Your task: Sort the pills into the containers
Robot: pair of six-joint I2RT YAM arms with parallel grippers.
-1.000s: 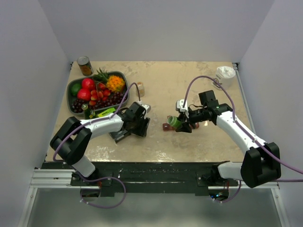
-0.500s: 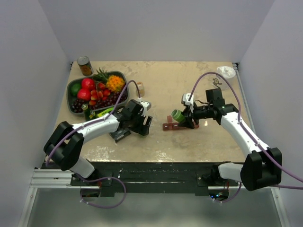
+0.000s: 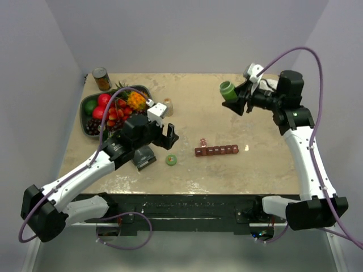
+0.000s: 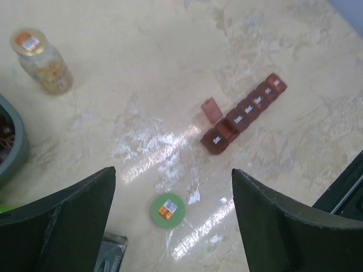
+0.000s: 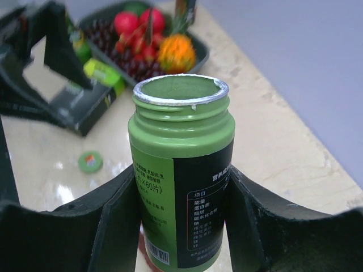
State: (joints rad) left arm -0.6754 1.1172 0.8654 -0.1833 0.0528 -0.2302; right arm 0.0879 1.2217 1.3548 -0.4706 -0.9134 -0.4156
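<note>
The right hand [image 5: 181, 175] is clamping the uncapped green bottle [image 3: 227, 89] high, well behind and right of the containers [image 3: 216, 151] on the worktop [image 3: 255, 170]. The left hand [image 4: 173, 174] is hanging wide open and empty to their left, above the green cap [image 4: 168, 208]. The bottle is being lifted up and back, away from the compartments.

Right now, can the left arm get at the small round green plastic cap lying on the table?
Probably yes: the left pincer hangs open, aimed at the small round green cap, and nothing lies between them; the dark red-brown compartment strip sits apart.
</note>
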